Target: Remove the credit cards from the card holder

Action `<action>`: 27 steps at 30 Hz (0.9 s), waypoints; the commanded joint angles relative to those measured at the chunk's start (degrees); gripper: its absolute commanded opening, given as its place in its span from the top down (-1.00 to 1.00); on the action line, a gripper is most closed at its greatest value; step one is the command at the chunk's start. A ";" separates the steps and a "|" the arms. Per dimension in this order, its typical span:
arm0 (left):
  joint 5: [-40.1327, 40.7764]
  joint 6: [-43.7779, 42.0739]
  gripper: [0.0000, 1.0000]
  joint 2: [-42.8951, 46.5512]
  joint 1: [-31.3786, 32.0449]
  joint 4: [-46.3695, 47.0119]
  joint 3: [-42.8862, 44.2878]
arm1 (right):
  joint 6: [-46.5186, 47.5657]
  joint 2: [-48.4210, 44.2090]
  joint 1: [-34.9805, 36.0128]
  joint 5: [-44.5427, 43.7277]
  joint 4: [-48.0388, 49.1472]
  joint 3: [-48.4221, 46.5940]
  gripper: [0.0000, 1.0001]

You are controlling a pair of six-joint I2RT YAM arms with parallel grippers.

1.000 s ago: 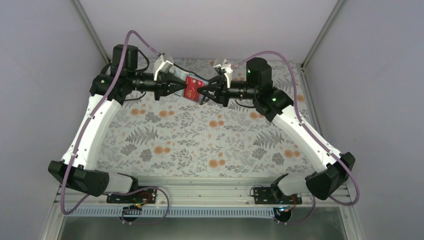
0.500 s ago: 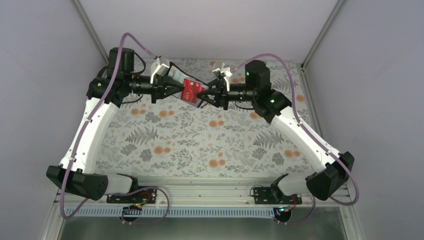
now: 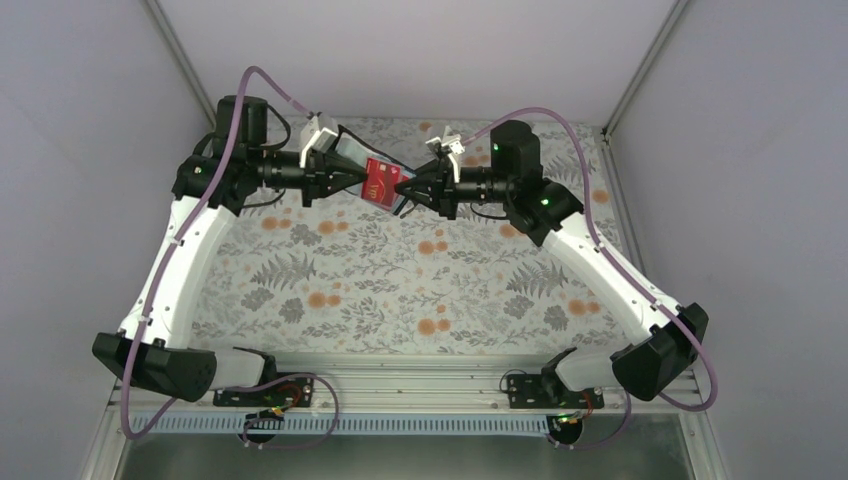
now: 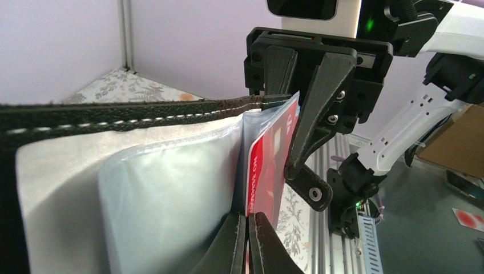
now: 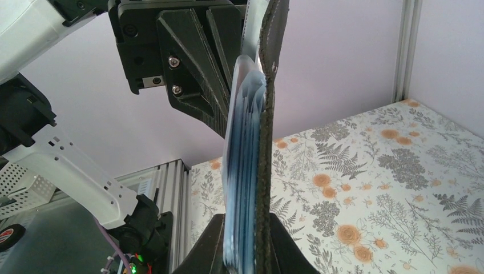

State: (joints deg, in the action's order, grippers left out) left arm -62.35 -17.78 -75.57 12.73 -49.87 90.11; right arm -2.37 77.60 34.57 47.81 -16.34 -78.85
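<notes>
worktop (image 3: 400, 290): floral print
holder (image 5: 265, 142): mid-air between both claws
left claw (image 4: 246, 240): pinching red card (image 4: 268, 165)
right claw (image 5: 244, 222): pinching holder edge

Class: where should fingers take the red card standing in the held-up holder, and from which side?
Pinch the credit card by its free edge, across its flat faces, coming from the side of the left gripper. It stands edge-on, thin, beside clear sleeves, and the right gripper clamps the card holder from the opposite side.
</notes>
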 commanded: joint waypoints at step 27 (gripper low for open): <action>2.50 -2.91 0.40 -0.85 3.17 4.67 -1.78 | 1.99 0.22 -1.87 9.47 -2.11 -2.38 0.92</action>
State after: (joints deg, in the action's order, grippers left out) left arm -60.84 -20.38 -75.18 15.92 -48.36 87.05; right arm -1.85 77.93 32.58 52.23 -19.09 -79.00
